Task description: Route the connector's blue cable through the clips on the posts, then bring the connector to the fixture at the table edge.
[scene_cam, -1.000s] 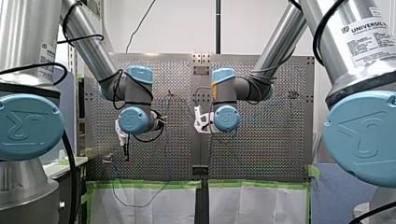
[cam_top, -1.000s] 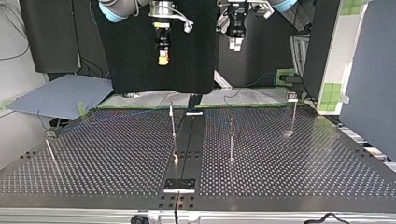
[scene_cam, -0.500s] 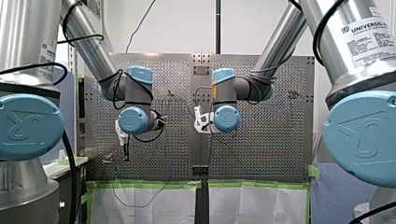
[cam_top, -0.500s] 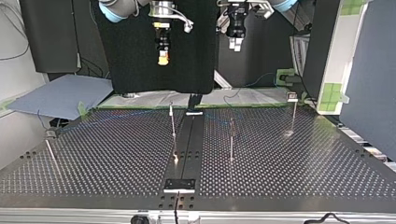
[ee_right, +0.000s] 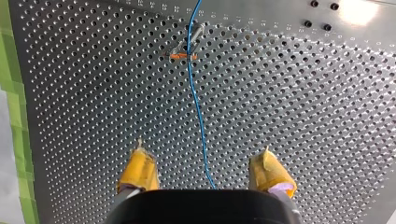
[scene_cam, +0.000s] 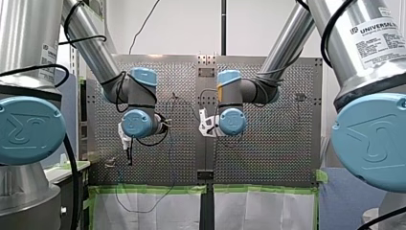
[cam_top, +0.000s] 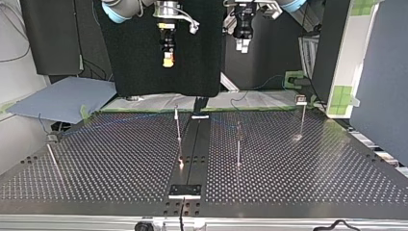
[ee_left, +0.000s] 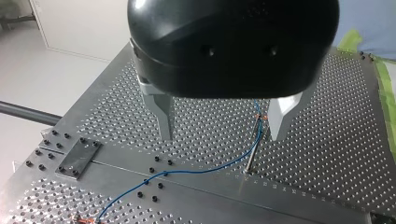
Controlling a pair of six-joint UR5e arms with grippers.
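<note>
Beneath my right gripper (ee_right: pixel 202 148), spread like my left gripper (ee_left: pixel 220 136), blue cable (ee_right: pixel 195 97) straight ahead to post (ee_right: pixel 192 36).

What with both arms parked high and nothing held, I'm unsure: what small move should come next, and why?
Probably lower my right gripper straight down toward the blue cable. In the right wrist view its yellow pads stand apart with nothing between them, and the cable, coming from the orange clip on a post, passes beneath the gap between them.

Left arm (scene_cam: pixel 93 48), right arm (scene_cam: pixel 287 43) raised; both jaws wide apart.
</note>
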